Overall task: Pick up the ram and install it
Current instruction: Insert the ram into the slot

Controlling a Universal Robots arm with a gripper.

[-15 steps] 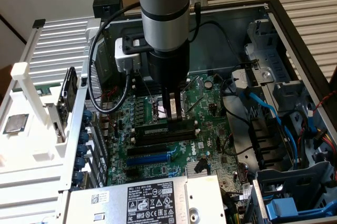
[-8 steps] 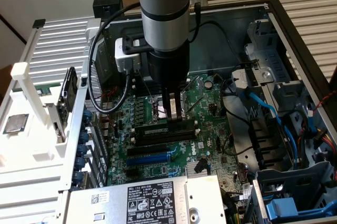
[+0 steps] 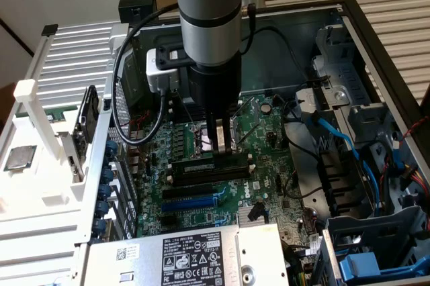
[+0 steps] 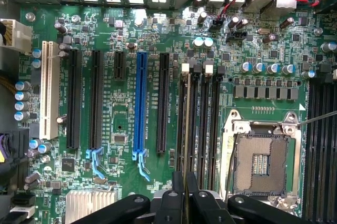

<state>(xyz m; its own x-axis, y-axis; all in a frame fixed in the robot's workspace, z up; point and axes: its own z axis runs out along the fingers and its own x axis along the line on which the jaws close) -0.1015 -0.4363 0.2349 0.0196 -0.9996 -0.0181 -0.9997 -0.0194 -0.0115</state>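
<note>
1. The gripper (image 3: 216, 145) hung straight down from the arm over the motherboard (image 3: 269, 165) inside the open computer case (image 3: 376, 44). It stood just in front of the CPU socket (image 4: 260, 163).
2. Its fingers were nearly together, pinched on the top edge of the ram (image 3: 235, 160) at about mid-length.
3. In the exterior view, the ram lay directly under the fingertips, at their 6 o'clock. The stick ran on edge from roughly 8 o'clock to 3 o'clock of the gripper, in line with the black memory slots (image 3: 201, 188).
4. In the wrist view, the ram (image 4: 185, 129) showed edge-on as a thin line running out from between the fingers (image 4: 174, 197). It sat along one of the memory slots beside the socket.
5. It could not be told whether the stick was fully seated or only resting in the slot.
6. In the exterior view, the blue expansion slot (image 3: 195, 200) lay at the gripper's 6 o'clock, beyond the memory slots. The labelled power supply (image 3: 195, 252) lay farther along the same line.
7. Blue cables (image 3: 336, 138) ran at 3 o'clock, well apart from the gripper.
</note>
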